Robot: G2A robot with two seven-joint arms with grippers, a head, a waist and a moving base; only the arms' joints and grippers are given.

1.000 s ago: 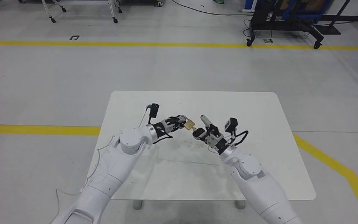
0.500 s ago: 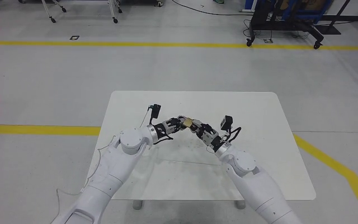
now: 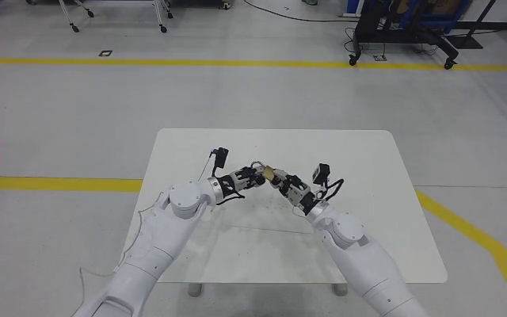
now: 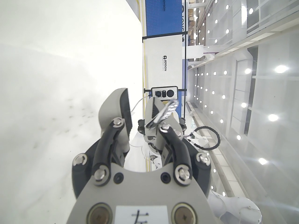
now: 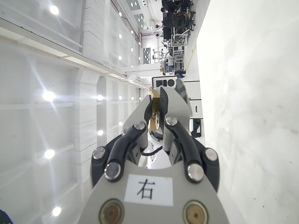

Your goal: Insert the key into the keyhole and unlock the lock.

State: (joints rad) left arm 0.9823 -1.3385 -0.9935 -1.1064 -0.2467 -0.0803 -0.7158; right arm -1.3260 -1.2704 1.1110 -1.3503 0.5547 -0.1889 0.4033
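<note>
- Clamping the small brass padlock (image 5: 154, 111), a flat-sided block of yellow metal, my right gripper (image 5: 159, 97) is closed on its two faces. It holds the padlock in the air above the white worktop (image 3: 364, 158).
- My left gripper (image 4: 139, 100) faces it with fingers slightly open and the key still at the ribbed black pads (image 4: 127, 108).
- The thin silver metal key (image 4: 163, 114) lies slantwise against one of the left fingers (image 4: 153, 104). I cannot tell whether it is seated in the lock.
- A silvery round disc (image 5: 157, 118) shows on the brass, probably the cylinder face.
- Step in hand, as I judge it: the left gripper letting go as the right takes hold of the padlock. Done well, the right grip is firm before the left lets go. The right grip must not slacken as the left fingers open.
- Brass and steel are hard and slick, and the thin key offers little area. The pads should therefore close squarely on its flat bow.
</note>
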